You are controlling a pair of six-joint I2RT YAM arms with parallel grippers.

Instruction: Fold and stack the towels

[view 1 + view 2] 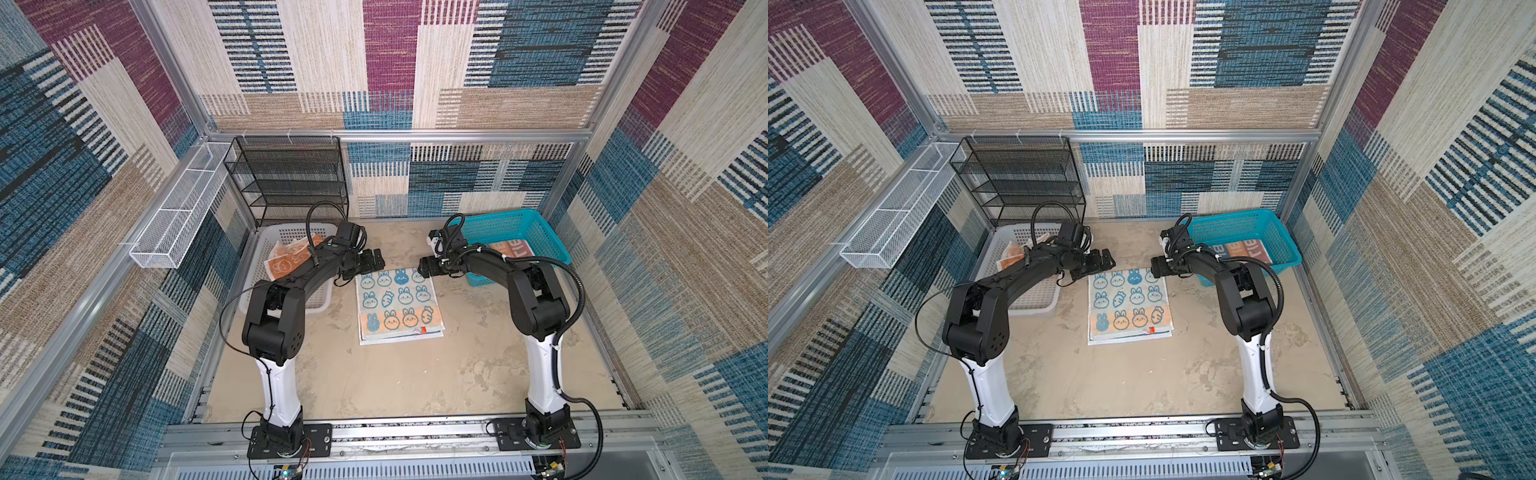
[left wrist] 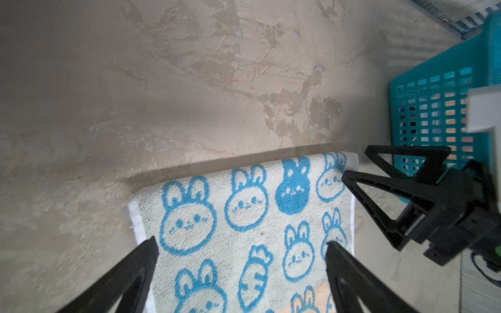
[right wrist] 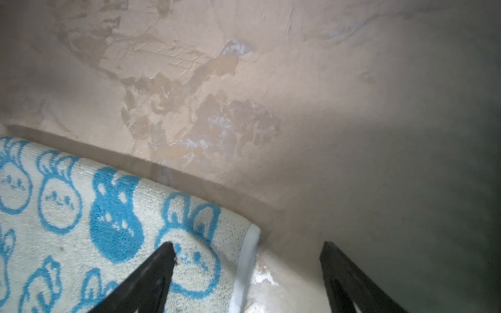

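Note:
A teal-white towel with rabbits and carrots lies folded flat at the table's middle. My left gripper hovers open over its far left corner, the cloth showing between the fingers. My right gripper is open at the far right corner, one finger over the cloth and one over bare table. An orange towel with white faces lies crumpled in the white basket. A towel with blue, orange and red blocks lies in the teal basket.
The white basket stands left of the towel under my left arm. The teal basket is at the back right, close to my right wrist. A black mesh shelf stands at the back left, and a white wire tray hangs on the left wall.

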